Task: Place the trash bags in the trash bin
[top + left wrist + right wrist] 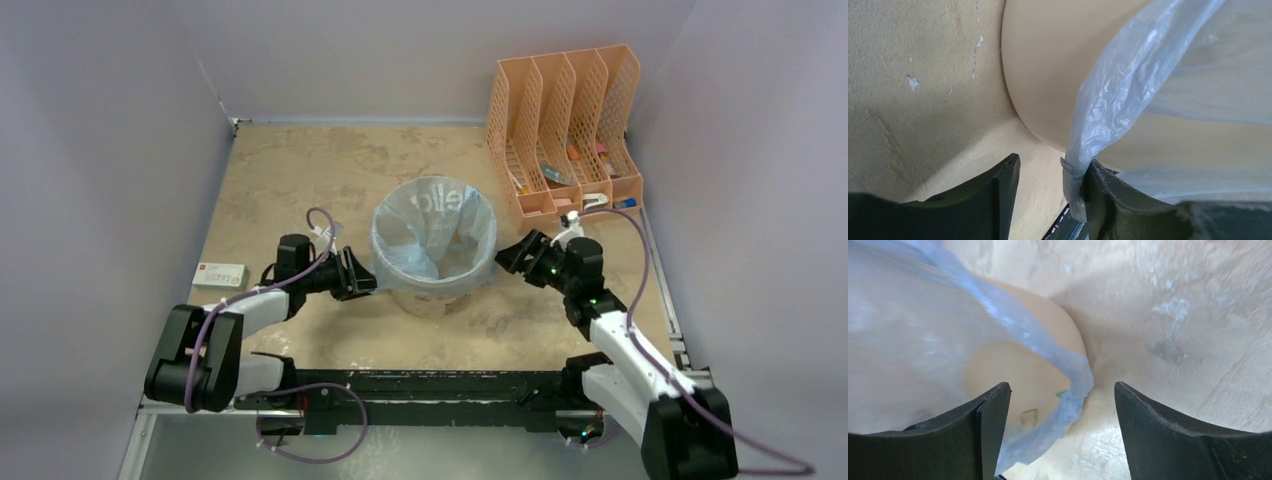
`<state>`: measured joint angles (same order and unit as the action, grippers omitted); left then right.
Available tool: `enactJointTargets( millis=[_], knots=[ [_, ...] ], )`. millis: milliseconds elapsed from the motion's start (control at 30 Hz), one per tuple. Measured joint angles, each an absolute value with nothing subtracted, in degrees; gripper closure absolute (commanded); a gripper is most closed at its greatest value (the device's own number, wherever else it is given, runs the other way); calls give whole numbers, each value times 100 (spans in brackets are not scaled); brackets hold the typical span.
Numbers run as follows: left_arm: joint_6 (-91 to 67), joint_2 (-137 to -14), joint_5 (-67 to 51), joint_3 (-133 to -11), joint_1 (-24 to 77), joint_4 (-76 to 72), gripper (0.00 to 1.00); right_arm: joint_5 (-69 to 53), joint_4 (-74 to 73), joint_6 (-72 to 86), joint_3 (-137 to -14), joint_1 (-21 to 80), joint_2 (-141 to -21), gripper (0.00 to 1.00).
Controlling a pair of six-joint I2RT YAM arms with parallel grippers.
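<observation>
The cream trash bin [436,297] stands mid-table. The pale-blue trash bag [436,228] lines it, its mouth folded out over the rim. My left gripper [362,276] is at the bin's left side, jaws open. In the left wrist view the bag's hem [1108,105] hangs down over the bin wall [1048,65] and clings to the inner face of the right finger [1113,200]; the left gripper [1050,197] is not closed on it. My right gripper [508,256] is open at the bin's right side. In the right wrist view the bag's edge [1073,390] hangs between the fingers of the right gripper [1063,425], over the bin [1013,370].
An orange mesh file organizer [565,125] with small items stands at the back right. A small white box [220,274] lies at the table's left edge. Grey walls close in the table on three sides.
</observation>
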<state>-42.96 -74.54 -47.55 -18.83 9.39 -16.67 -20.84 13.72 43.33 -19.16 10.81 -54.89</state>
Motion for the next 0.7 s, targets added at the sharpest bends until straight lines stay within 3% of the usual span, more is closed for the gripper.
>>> enactJointTargets(
  millis=[133,233,567,700],
  knots=[
    [-4298,-7019,-4613,-1881,939,-1446,45,-1577,1120,4488,-1970,1081,-4654,24],
    [-4305,-6716,-4504,-1881,939,-1380,44,-1664,1140,4493,-1970,1081,-4737,33],
    [-4351,-7002,-4475,-1881,939,-1367,49,-2477,1540,4202,-1970,1081,-7229,52],
    [-4351,-7065,-4484,-1881,939,-1393,53,-2504,1590,4099,-1970,1081,-7164,45]
  ],
)
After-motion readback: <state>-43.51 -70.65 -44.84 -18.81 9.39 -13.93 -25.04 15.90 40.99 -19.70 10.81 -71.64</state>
